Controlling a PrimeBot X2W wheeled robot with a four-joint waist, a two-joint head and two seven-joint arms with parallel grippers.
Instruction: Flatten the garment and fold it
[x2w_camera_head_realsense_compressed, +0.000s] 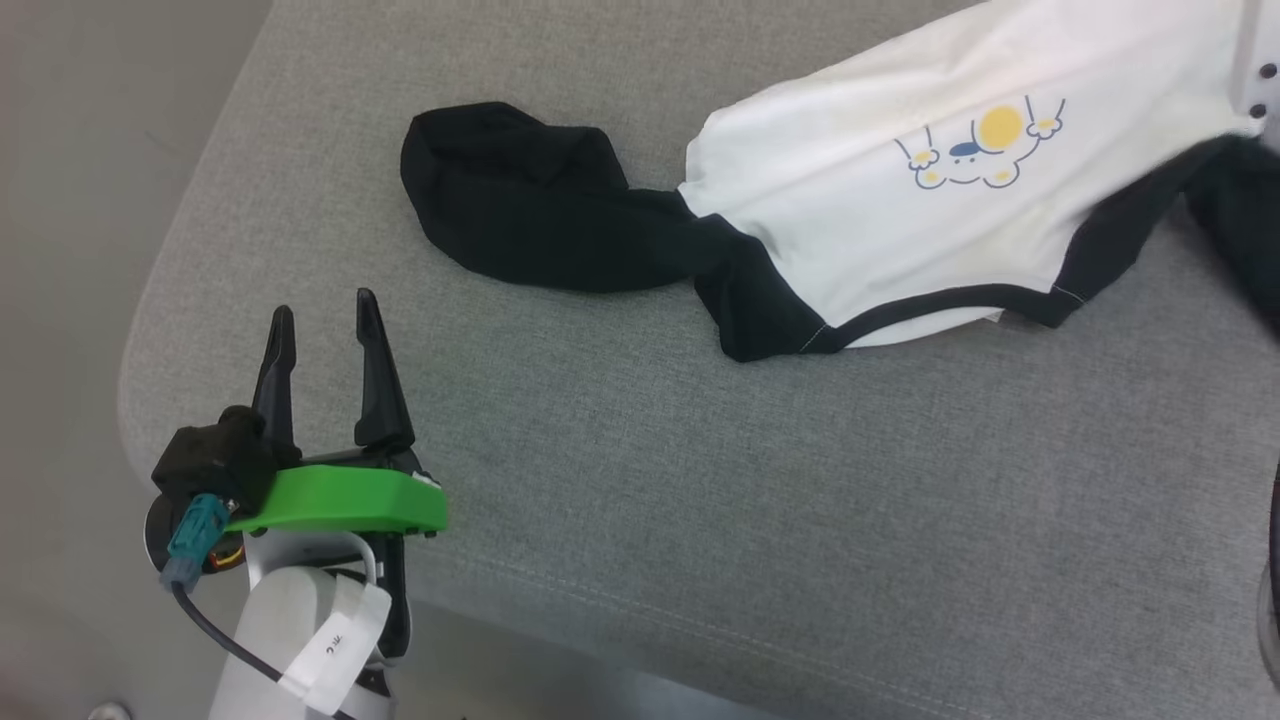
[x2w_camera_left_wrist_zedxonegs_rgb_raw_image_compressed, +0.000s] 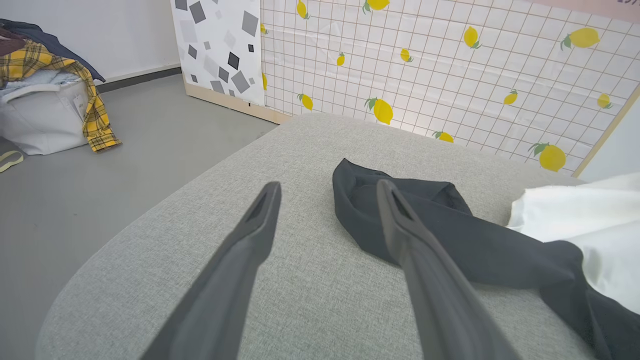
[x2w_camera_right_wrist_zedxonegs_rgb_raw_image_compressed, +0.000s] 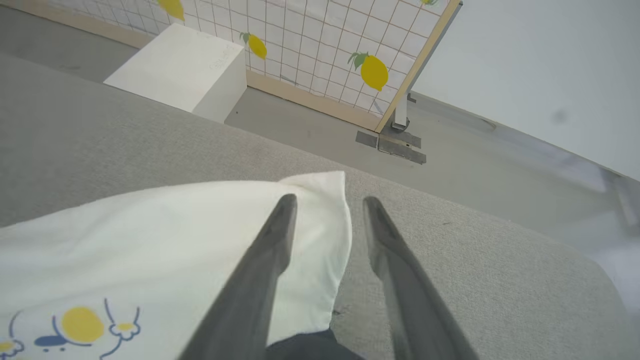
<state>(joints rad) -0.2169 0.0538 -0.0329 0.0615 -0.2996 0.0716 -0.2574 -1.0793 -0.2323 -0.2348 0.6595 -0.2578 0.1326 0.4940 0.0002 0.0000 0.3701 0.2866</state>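
Note:
The garment (x2w_camera_head_realsense_compressed: 900, 200) lies crumpled on a grey cushioned surface (x2w_camera_head_realsense_compressed: 700, 500), with its white body and yellow-and-blue cartoon print (x2w_camera_head_realsense_compressed: 985, 145) at the upper right. One black sleeve (x2w_camera_head_realsense_compressed: 530, 200) trails to the left, bunched at its end. My left gripper (x2w_camera_head_realsense_compressed: 324, 306) stands open near the cushion's left corner, short of the sleeve and apart from it. In the left wrist view that gripper (x2w_camera_left_wrist_zedxonegs_rgb_raw_image_compressed: 328, 184) points at the black sleeve (x2w_camera_left_wrist_zedxonegs_rgb_raw_image_compressed: 450, 235). My right gripper (x2w_camera_right_wrist_zedxonegs_rgb_raw_image_compressed: 330, 198) is open over the white body's edge (x2w_camera_right_wrist_zedxonegs_rgb_raw_image_compressed: 320, 235), holding nothing. The neck band is in view.
A lemon-print grid screen (x2w_camera_left_wrist_zedxonegs_rgb_raw_image_compressed: 450, 75) stands behind the cushion. On the floor at the left, a pile of clothes with a yellow plaid shirt (x2w_camera_left_wrist_zedxonegs_rgb_raw_image_compressed: 50, 90) rests on a white bag. A white box (x2w_camera_right_wrist_zedxonegs_rgb_raw_image_compressed: 185, 75) sits on the floor by the screen. The cushion's rounded edge (x2w_camera_head_realsense_compressed: 140, 350) is close to my left gripper.

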